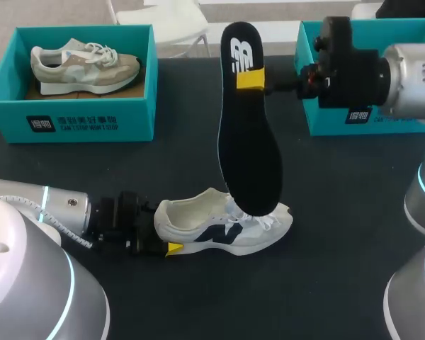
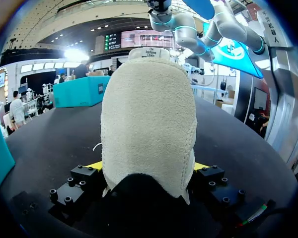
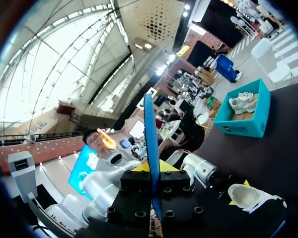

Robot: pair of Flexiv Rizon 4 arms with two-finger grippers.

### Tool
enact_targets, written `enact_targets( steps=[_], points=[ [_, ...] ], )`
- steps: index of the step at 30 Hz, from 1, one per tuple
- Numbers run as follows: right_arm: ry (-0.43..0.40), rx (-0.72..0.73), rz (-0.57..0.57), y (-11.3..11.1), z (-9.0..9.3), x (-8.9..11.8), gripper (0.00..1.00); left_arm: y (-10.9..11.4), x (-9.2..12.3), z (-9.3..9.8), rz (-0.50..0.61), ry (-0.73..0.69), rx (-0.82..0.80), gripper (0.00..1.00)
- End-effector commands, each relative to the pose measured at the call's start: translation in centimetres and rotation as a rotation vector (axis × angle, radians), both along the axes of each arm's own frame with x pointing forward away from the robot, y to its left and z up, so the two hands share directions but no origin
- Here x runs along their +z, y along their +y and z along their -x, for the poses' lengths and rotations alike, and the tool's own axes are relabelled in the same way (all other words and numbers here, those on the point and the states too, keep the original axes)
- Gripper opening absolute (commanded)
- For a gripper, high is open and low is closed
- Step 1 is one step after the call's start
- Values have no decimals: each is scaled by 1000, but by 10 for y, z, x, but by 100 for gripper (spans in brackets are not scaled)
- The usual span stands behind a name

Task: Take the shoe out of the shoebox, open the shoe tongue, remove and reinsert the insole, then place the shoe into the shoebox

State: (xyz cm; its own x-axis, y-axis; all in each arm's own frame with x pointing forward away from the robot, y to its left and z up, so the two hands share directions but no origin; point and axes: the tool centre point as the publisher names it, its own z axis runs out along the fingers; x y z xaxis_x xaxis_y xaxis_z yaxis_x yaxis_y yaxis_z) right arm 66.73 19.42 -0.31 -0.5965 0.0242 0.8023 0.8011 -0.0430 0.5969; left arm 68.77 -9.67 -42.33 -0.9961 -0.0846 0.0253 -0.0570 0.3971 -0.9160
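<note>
White sneaker: on its sole on the black table, heel clamped between the left gripper fingers. Black insole: upright, toe end in the air well above the sneaker, heel end pinched by the right gripper. Teal shoebox: far left, holding a beige sneaker

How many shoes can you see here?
2. One beige shoe lies in the left shoebox; one white shoe stands mid-table, heel in the left gripper. The right shoebox is mostly hidden inside.
</note>
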Motion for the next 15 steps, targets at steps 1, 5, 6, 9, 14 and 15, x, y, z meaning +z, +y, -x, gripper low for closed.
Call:
enact_targets(
  steps=[1,5,6,9,14,15],
  points=[
    [7,-24,0,-1,14,0,0,-1,-4,4,-3,-1,2,0],
    [18,-23,8,1,20,-1,0,-1,-4,4,-3,-1,2,0],
    [18,-24,9,1,21,-1,0,-1,-4,4,-3,-1,2,0],
    [23,-12,9,3,26,0,0,-1,-4,4,-3,-1,2,0],
    [32,-2,9,3,33,1,0,-1,-4,4,-3,-1,2,0],
    [33,-1,9,3,34,1,0,-1,-4,4,-3,-1,2,0]
  ],
)
